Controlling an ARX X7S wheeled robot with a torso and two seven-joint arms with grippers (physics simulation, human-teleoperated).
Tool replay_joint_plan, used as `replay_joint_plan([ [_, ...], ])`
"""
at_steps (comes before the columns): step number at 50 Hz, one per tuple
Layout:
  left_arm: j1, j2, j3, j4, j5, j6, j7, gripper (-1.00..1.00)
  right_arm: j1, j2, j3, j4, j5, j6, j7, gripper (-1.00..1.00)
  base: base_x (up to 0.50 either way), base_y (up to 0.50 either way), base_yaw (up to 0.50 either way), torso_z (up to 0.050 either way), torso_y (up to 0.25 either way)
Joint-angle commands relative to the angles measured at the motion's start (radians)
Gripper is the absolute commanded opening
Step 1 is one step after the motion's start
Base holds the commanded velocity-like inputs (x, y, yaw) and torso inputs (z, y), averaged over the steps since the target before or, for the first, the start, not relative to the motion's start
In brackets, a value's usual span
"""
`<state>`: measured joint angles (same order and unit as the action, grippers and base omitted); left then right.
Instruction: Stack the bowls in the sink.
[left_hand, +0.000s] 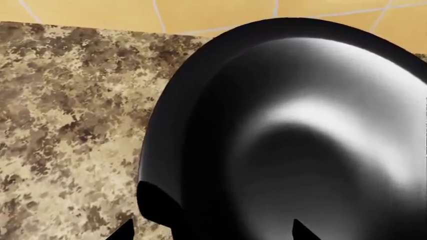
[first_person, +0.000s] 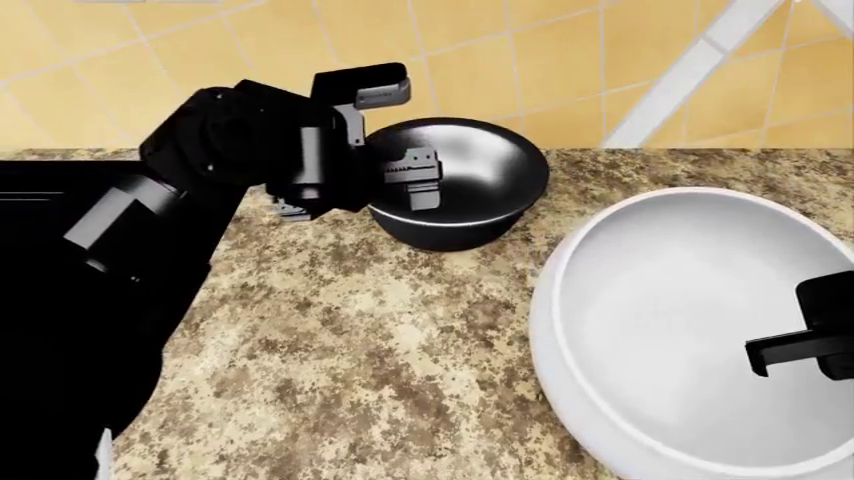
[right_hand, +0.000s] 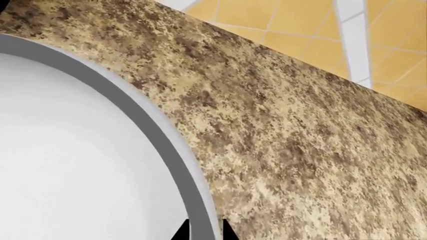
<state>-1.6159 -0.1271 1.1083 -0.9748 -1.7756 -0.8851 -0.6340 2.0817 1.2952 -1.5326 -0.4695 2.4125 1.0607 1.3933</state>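
Straddling each rim, the black bowl (first_person: 461, 180) is grasped by the left pincer (first_person: 400, 185), at 10 o'clock from the white bowl (first_person: 667, 320) grasped by the right pincer (right_hand: 203, 231).

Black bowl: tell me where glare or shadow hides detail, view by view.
Left wrist view: the black bowl has a broad soft white sheen inside, and its near wall falls into featureless black. Head view: a thin bright highlight runs along the lower inner wall; the left gripper merges with the dark rim. Right wrist view: the bowl does not show.
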Motion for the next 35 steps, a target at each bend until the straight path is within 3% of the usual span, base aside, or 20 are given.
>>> replay_joint_plan([
  [1,0.014,0.002,0.023,0.012,0.014,0.018,0.001,-1.0,-0.022,0.008,0.0,0.0,-0.031,0.01,-0.016,-1.0,0.0,0.0,0.0,0.0,0.0],
  [16,0.03,-0.097,-0.063,0.182,-0.009,0.167,-0.161,-1.0,0.0,0.025,0.011,-0.001,0.0,0.032,0.005,-1.0,0.0,0.0,0.0,0.0,0.0],
  [30,0.004,-0.295,-0.171,0.535,-0.006,0.291,-0.361,-1.0,0.046,0.034,0.068,-0.007,-0.004,0.043,-0.024,-1.0,0.0,0.0,0.0,0.0,0.0],
  [35,-0.035,-0.382,-0.186,0.681,0.0,0.264,-0.411,-1.0,0.056,0.026,0.118,-0.021,-0.079,0.03,-0.098,-1.0,0.0,0.0,0.0,0.0,0.0],
])
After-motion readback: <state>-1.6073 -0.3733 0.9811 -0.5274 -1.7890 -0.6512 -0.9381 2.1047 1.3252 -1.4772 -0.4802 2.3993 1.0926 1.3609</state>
